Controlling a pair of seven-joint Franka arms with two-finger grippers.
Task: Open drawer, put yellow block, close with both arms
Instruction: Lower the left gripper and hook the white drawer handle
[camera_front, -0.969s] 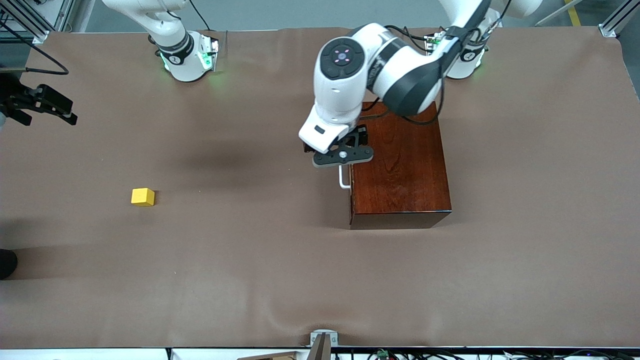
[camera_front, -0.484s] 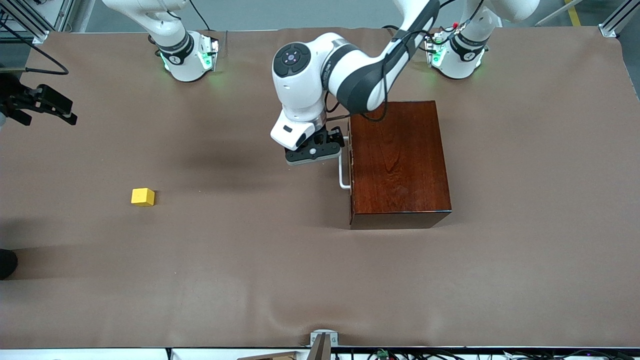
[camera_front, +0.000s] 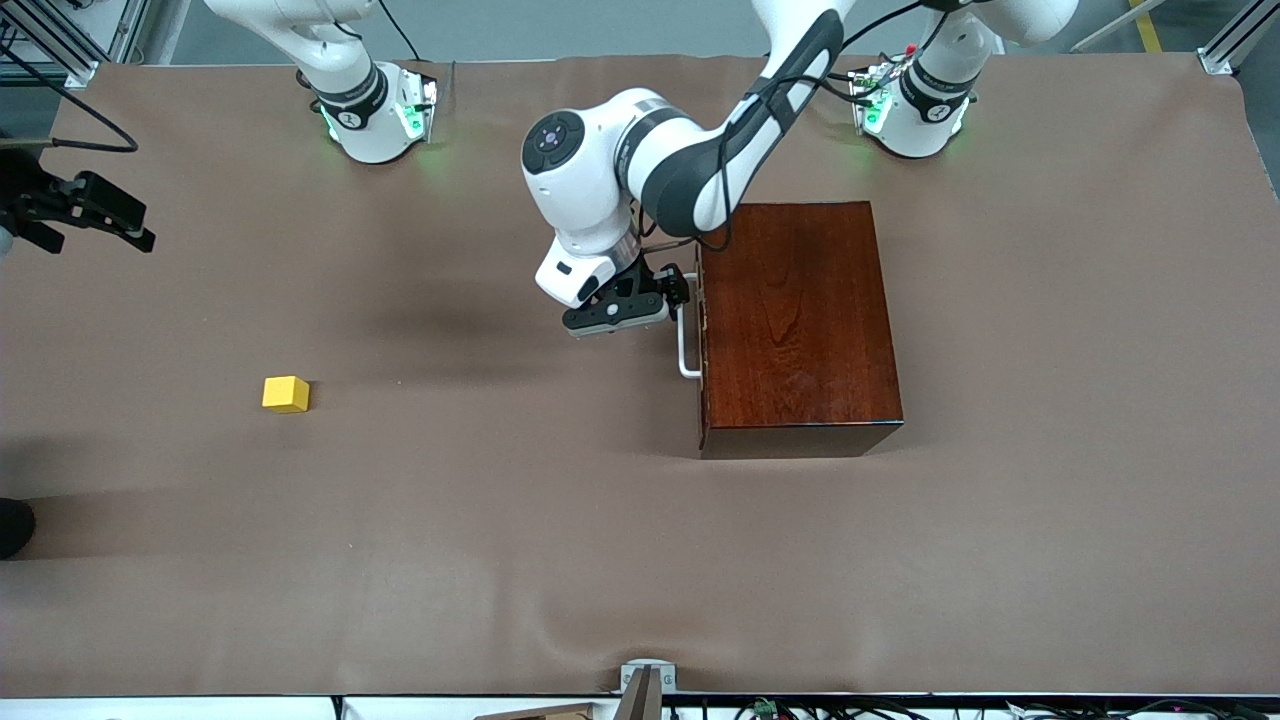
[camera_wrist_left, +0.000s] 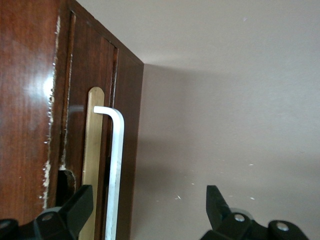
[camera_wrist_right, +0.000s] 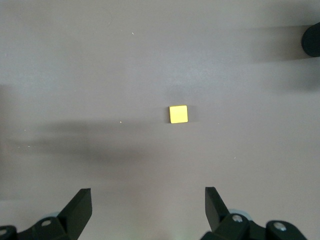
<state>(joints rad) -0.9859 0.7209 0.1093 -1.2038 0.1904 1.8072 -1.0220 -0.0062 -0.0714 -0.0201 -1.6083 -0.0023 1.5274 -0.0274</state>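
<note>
Two things to handle, very unlike each other. First the drawer (camera_wrist_left: 80, 100): shut flush in the glossy mahogany box (camera_front: 800, 320), dark front turned toward the right arm's end of the surface (camera_front: 500, 550). Rigid wood, probably heavy enough to call for a steady, straight pull; glossy faces too slick and flat to pinch. Best taken by the white bar handle (camera_wrist_left: 116, 165), a thin, stiff, smooth U standing just off the front, gripped near mid-span so as not to skew the tray. Some risk of dragging the whole box across the cloth if the slide binds.

Left end effector (camera_wrist_left: 145, 205) low beside the drawer front, spread wide, with the handle bar between the fingers (camera_wrist_left: 75, 210) and much closer to one of them than the other. Nothing pinched yet, no contact to be seen; judged to be at the approach to the handle, with closing on the bar as the next need.

Then the yellow block (camera_front: 285, 393): small plain cube flat on the bare surface, well apart from the box, toward the right arm's end and slightly nearer the front camera than the handle. Likely light, hard and square-faced, easy to pinch across two parallel faces, but easy to nudge aside if met off-centre.

Right end effector (camera_wrist_right: 148, 205) high over the surface, waiting, fully spread and empty, looking down at the block, which sits ahead of the fingertips rather than between them.
</note>
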